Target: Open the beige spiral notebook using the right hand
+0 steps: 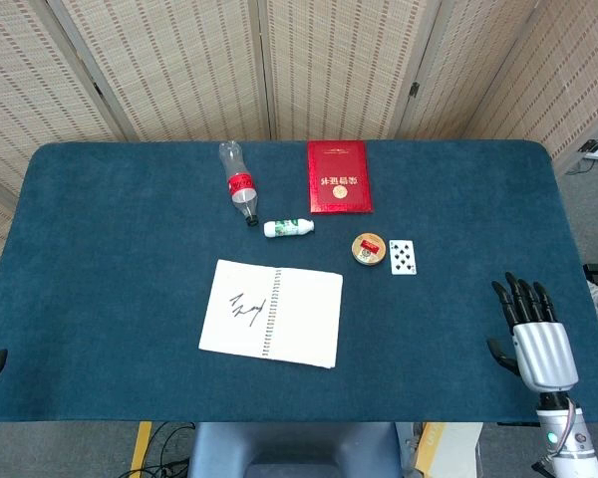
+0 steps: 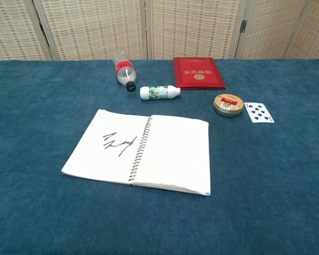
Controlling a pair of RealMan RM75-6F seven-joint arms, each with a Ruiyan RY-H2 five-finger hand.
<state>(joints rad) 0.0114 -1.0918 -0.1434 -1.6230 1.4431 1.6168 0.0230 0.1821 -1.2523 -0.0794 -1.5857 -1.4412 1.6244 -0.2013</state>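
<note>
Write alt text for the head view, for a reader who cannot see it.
A spiral notebook lies open on a blue table, handwriting on its left page. Beyond it lie a clear bottle, a small white bottle, a red booklet, a round tin and a playing card. The right robot hand hovers at the table's right edge, fingers spread.

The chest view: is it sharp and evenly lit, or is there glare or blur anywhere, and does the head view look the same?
Chest view: sharp, soft even light, no glare; the scribble on the open notebook reads crisply. Head view: equally even and sharp, the right hand unblurred at the table edge, shadows faint.
</note>
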